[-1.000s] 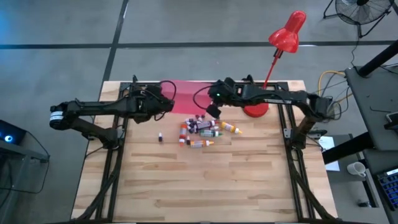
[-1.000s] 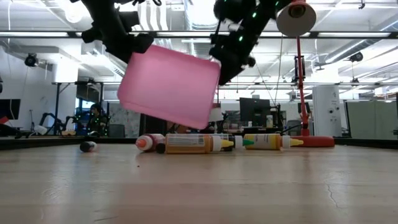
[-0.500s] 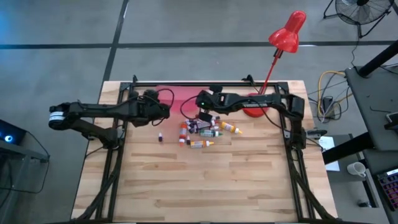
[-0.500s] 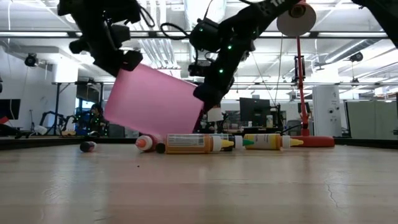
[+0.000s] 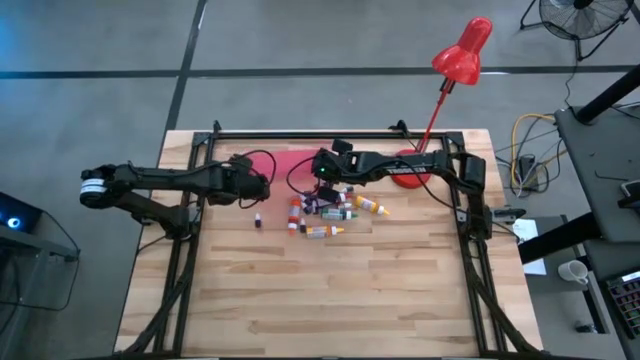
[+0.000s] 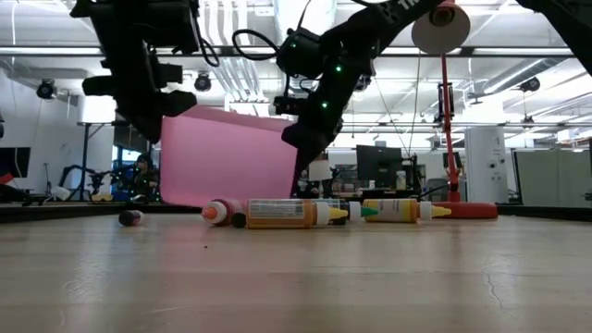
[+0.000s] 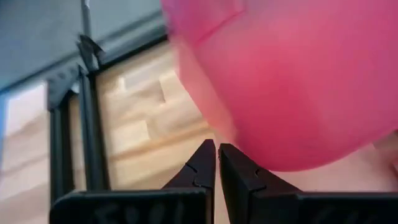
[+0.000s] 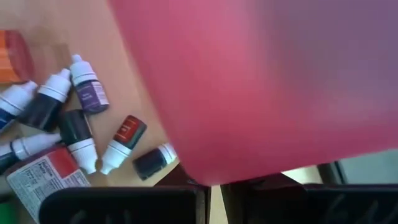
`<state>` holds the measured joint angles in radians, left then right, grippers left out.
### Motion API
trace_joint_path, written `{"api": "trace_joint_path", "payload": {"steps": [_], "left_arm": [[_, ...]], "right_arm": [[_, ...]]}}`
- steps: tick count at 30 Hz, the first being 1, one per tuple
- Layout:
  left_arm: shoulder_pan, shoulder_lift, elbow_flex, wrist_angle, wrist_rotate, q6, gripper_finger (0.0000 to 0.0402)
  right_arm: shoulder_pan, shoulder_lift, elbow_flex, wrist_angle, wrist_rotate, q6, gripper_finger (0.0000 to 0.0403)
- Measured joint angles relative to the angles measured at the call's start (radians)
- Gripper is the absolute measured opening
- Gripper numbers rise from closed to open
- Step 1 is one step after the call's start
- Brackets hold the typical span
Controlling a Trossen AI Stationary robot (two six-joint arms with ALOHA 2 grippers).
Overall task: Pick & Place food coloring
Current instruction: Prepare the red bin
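Both grippers hold a flat pink tray (image 5: pixel 285 160) on edge over the table's far middle; in the low view the tray (image 6: pixel 227 157) stands nearly upright behind the bottles. My left gripper (image 7: pixel 216 152) is shut at its left upper corner and my right gripper (image 8: pixel 214 186) at its right upper corner. The food coloring bottles (image 5: pixel 325 210) lie on their sides in a heap on the wood just nearer than the tray. One small bottle (image 5: pixel 258 220) lies apart to the left. My left gripper has the tray's rim (image 7: pixel 233 140) between its two shut fingers, which slant down from the table's left. The tray stands on edge beyond the fingers. My right gripper pinches the tray's rim (image 8: pixel 199 177) at the opposite corner, slanting down from the table's right. I cannot tell whether the tray's lower edge (image 6: pixel 231 203) touches the table.
A red desk lamp (image 5: pixel 462 55) stands with its base (image 5: pixel 410 175) at the far right, close behind my right arm. Black frame rails (image 5: pixel 190 240) run along the table's left, right and far sides. The near half of the wooden table (image 5: pixel 330 300) is bare.
Both grippers have come down with the pink tray, and my right gripper has also gone toward the table's left. The tray has tipped from slanting in the air to nearly upright. Its lower edge has sunk to table level behind the bottles.
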<state>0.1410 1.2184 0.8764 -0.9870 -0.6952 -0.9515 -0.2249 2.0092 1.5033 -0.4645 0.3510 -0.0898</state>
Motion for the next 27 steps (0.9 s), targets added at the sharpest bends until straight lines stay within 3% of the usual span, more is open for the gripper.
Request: {"api": "trace_joint_path", "payload": {"steps": [6,17,23,27], "left_arm": [[-0.001,0.0,-0.004,-0.007,0.15,-0.014,0.0],[-0.031,-0.013,-0.012,-0.065,0.325,-0.053,0.0],[-0.05,-0.022,-0.013,-0.08,0.301,-0.083,0.0],[-0.05,-0.026,-0.011,-0.076,0.14,-0.106,0.0]], "right_arm": [[0.004,0.001,0.002,-0.012,-0.137,0.005,0.0018],[0.006,-0.026,-0.001,-0.108,-0.126,0.077,0.0018],[-0.012,-0.032,-0.003,-0.153,-0.122,0.095,0.0018],[-0.04,-0.017,-0.002,-0.115,-0.211,0.124,0.0018]]}}
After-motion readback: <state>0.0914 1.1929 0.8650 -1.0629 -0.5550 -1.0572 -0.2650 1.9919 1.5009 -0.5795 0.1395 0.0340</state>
